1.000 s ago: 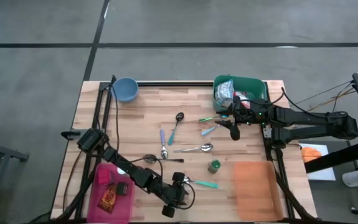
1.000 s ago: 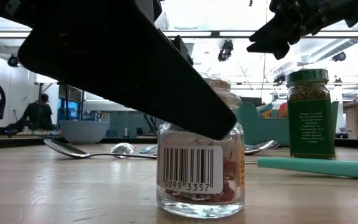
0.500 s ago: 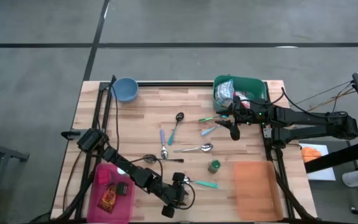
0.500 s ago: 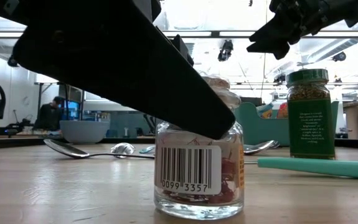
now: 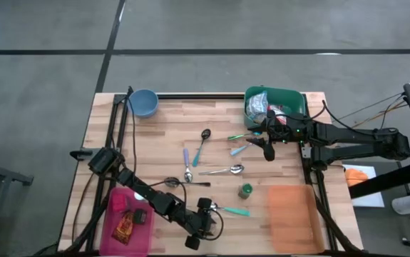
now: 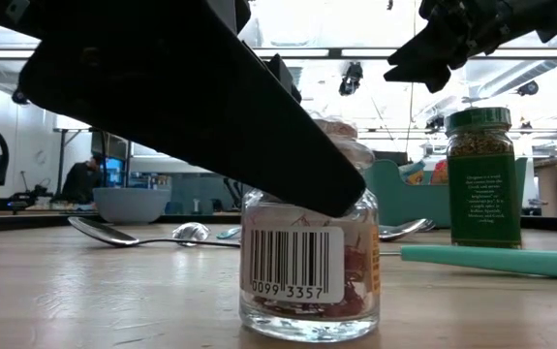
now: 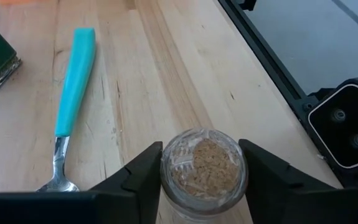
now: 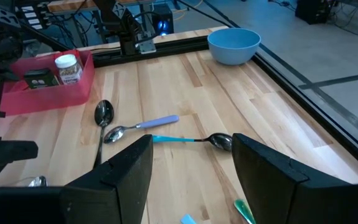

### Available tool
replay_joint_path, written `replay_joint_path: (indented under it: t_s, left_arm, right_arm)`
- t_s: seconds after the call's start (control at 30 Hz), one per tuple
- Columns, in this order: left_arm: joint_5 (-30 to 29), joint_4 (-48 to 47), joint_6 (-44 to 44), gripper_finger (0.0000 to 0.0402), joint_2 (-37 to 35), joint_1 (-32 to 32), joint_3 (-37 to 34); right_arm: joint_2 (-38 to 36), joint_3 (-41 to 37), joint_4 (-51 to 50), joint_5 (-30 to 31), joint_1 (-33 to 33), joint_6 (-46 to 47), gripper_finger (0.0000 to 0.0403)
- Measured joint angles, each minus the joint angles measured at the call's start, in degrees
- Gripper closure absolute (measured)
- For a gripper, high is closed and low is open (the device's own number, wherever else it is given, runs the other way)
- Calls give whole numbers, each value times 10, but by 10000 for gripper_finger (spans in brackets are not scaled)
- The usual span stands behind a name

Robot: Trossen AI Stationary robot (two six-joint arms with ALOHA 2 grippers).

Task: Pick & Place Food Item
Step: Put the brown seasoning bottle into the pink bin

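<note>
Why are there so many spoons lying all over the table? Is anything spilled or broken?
Nothing looks spilled or broken. The spoons lie scattered at odd angles mid-table, which looks messy. The left gripper has its fingers around a small upright glass jar with a cork stopper in. The right gripper hovers open near the green bin.

Cork-stoppered glass jar (image 7: 203, 167) with dark red contents between the left gripper (image 7: 202, 177) fingers
</note>
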Motion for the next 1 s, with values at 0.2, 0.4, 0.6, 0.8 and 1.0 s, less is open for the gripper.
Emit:
replay_joint_path:
  t_s: [0.2,0.4,0.6,0.8,1.0]
  left_arm:
    - [0,-8,1,216,-15,0,0]
    - [-12,-35,5,230,-43,0,0]
    - [-34,-91,-12,217,-84,-1,0]
    - [-72,-177,-59,226,-147,-10,0]
    - [-130,-306,-144,228,-225,-35,0]
  right_arm:
    - [0,0,0,0,0,0,189]
    - [0,0,0,0,0,0,189]
    - [0,0,0,0,0,0,189]
    - [0,0,1,0,0,0,189]
    - [0,0,0,0,0,0,189]
